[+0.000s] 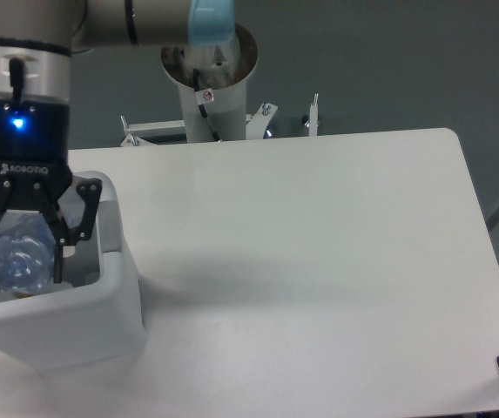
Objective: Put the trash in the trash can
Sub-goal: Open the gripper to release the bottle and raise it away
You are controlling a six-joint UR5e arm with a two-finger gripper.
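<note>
scene: white desk (319, 261) against a dark grey wall; arm's base post (210, 87) stands at the desk's far edge
bottle: clear plastic bottle (18, 257), seen end-on, held above the opening of the trash can, not yet dropped; label not readable from this angle
end effector: (23, 252) tilted far off straight down over the bin mouth, fingers (64, 235) clenched on the bottle from both sides; blue status light on at the wrist
trash can: big white bin (101, 305) at the desk's left front corner, thick rim, partly cut off by the frame edge; bottle sits inside the rim outline, above the cavity
packet: can't see it; bin interior is mostly blocked by the end effector and bottle, nothing like it lying on the visible desk
progress: judging from this, bottle transport is done, release is what's left for this piece. Packet status unknown, could be in the bin already but can't confirm
next: open the fingers so the bottle falls in, then retract straight up
risk: low; bottle looks well inside the rim, near wall is close, so a slanted drop could clip it
</note>
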